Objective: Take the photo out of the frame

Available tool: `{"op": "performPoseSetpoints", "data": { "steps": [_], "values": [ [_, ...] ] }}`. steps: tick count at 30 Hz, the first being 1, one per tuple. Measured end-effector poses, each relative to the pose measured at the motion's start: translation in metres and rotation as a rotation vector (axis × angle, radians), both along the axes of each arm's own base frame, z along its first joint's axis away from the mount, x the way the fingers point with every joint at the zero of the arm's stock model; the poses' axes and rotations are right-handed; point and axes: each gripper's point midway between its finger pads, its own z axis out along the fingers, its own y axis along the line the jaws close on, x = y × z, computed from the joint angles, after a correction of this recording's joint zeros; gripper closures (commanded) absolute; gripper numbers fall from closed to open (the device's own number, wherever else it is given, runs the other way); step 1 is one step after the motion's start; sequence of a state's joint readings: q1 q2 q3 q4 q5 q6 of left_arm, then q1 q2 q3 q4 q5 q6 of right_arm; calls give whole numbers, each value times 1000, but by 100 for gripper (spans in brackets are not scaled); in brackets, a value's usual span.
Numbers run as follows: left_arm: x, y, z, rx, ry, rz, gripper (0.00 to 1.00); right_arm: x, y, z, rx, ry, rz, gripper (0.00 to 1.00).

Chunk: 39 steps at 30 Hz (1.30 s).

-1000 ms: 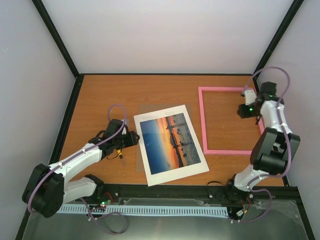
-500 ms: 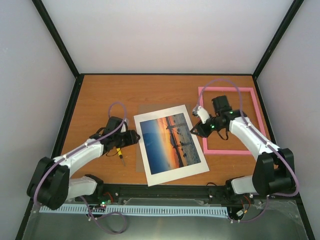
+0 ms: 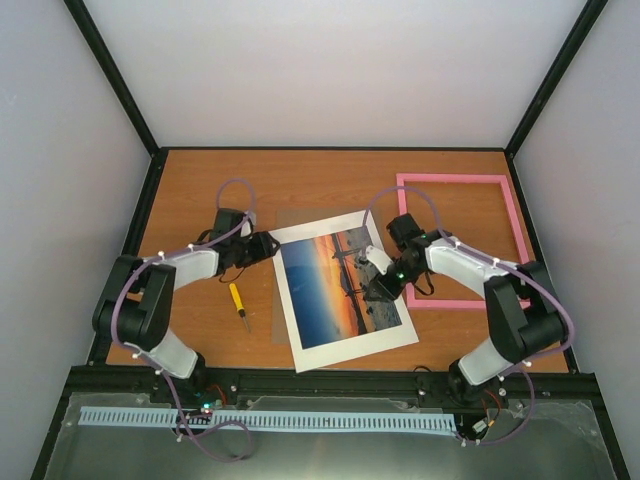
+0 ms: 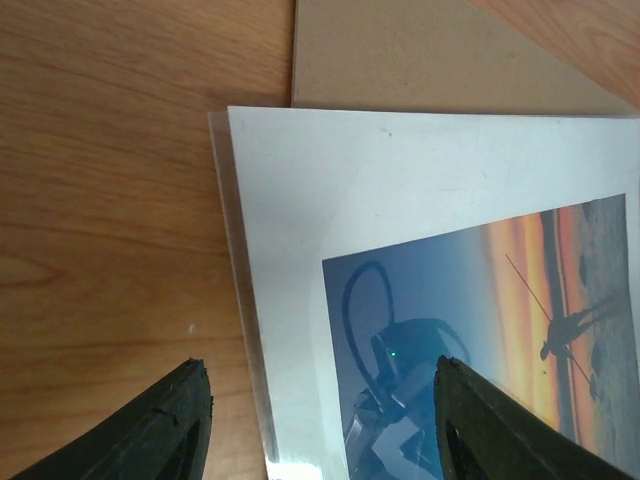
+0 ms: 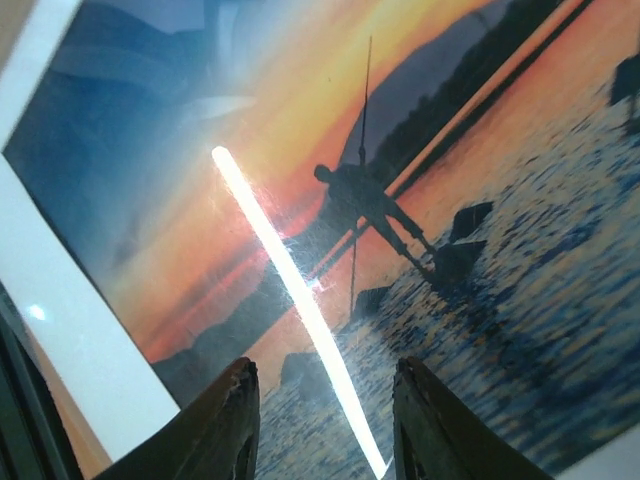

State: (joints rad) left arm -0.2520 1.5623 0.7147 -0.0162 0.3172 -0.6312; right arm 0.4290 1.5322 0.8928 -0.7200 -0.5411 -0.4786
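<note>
Pink and empty, the frame (image 3: 450,179) is seen lying at the right rear of the bench (image 3: 200,190). The photo (image 3: 330,285) is left right beside it at the centre, bordered by a white mat (image 3: 350,343) and stacked on a brown backing board (image 3: 290,217). Within the last second the right hand (image 3: 382,288) has been swung away from the frame's far right corner and brought over the sunset print. Its fingers are held apart there with nothing between them, and contact with the glossy surface cannot be confirmed. The left hand (image 3: 268,245) has been drawn up to the stack's rear left corner and is spread across that corner, gripping nothing. A screwdriver (image 3: 238,303) is seen lying on the bench just left of the stack. The frame is judged to have been dealt with already. Attention appears to have been shifted to the print, which remains to be separated from mat and board.
</note>
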Motion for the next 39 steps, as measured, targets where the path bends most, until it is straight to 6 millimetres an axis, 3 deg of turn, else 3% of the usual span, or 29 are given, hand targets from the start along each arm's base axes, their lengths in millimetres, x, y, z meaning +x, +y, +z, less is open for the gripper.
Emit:
{"op": "performPoseSetpoints", "data": {
  "steps": [8, 15, 26, 32, 39],
  "values": [
    [16, -2, -12, 0, 12, 0, 40, -8, -2, -32, -96, 63, 28, 64],
    [22, -1, -21, 12, 32, 8, 39, -6, -3, -38, -116, 69, 26, 65],
    [34, -10, -18, -49, 4, -15, 43, 2, 5, -41, -104, 78, 27, 66],
    [36, -18, -7, -97, -23, -41, 47, 4, 7, -41, -99, 83, 28, 66],
    [34, -25, 29, -169, -87, -61, 49, 5, 8, -41, -98, 83, 29, 66]
  ]
}}
